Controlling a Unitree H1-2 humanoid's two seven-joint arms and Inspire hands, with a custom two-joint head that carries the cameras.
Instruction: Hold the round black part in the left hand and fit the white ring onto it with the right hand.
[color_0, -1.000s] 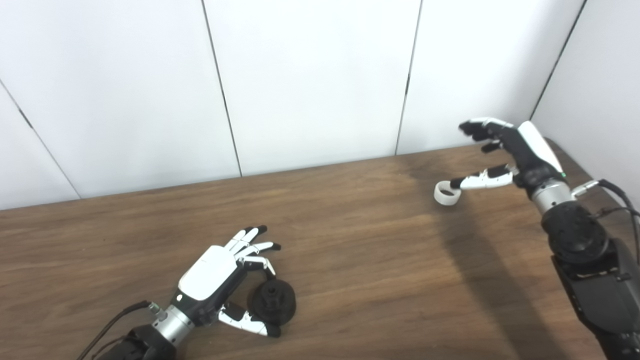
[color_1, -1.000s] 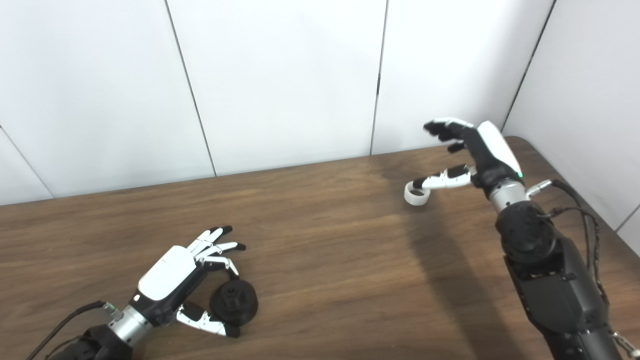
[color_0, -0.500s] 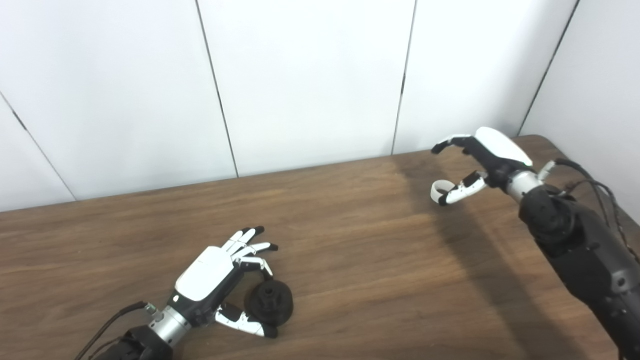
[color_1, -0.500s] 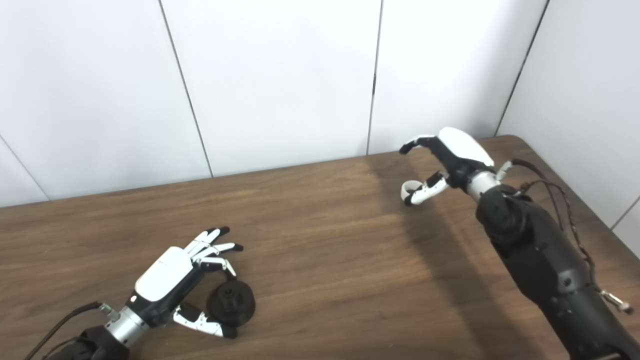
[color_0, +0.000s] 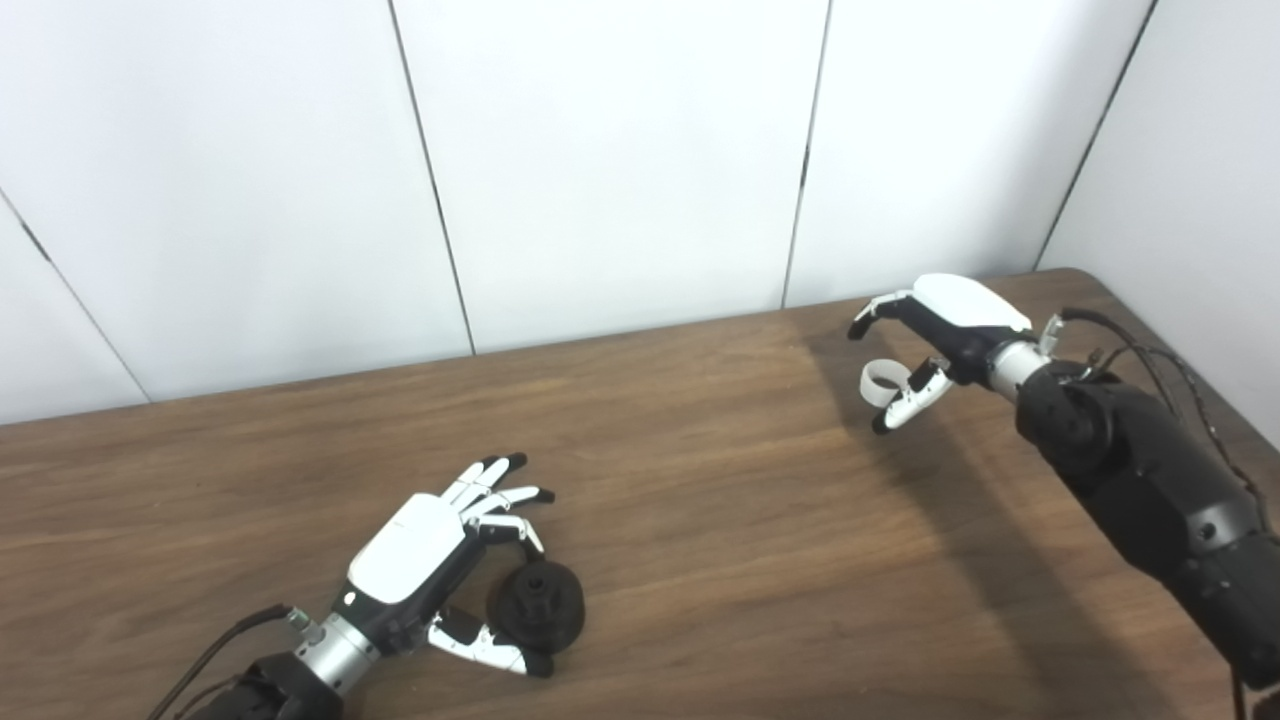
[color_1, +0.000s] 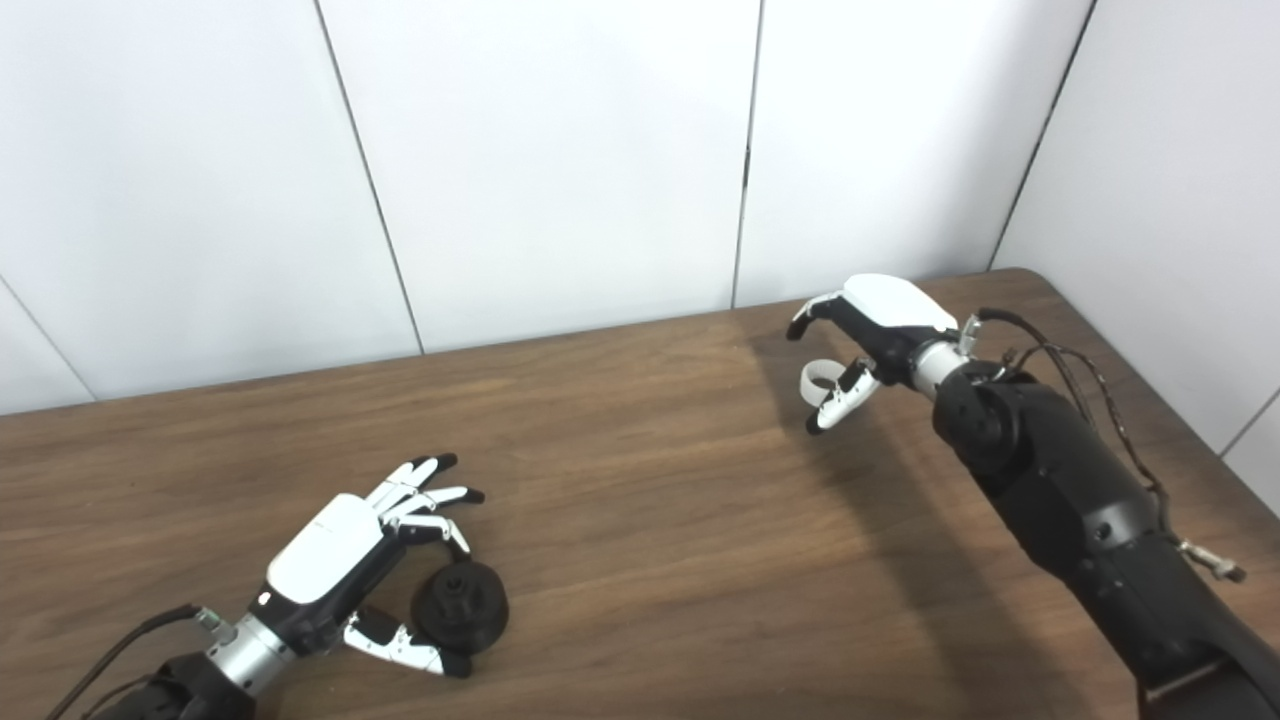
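Note:
The round black part (color_0: 535, 603) lies on the wooden table (color_0: 700, 520) at the front left. My left hand (color_0: 425, 555) is open and cups it: the fingers arch behind it and the thumb lies in front of it. The white ring (color_0: 882, 380) stands tilted on edge at the far right of the table. My right hand (color_0: 940, 325) is palm down over the ring, fingers curled above it and apart from the thumb. The thumb crosses the ring's right side and touches it. I cannot tell whether the ring is off the table.
White wall panels (color_0: 600, 150) stand right behind the table's far edge. The table's right edge and rounded corner (color_0: 1090, 275) lie just behind my right hand. Cables (color_0: 1150, 355) run along my right forearm.
My right hand has turned palm down and come lower over the ring, and the thumb now points down across it. The ring has tipped more upright. The camera has shifted slightly. My left hand has stayed put.

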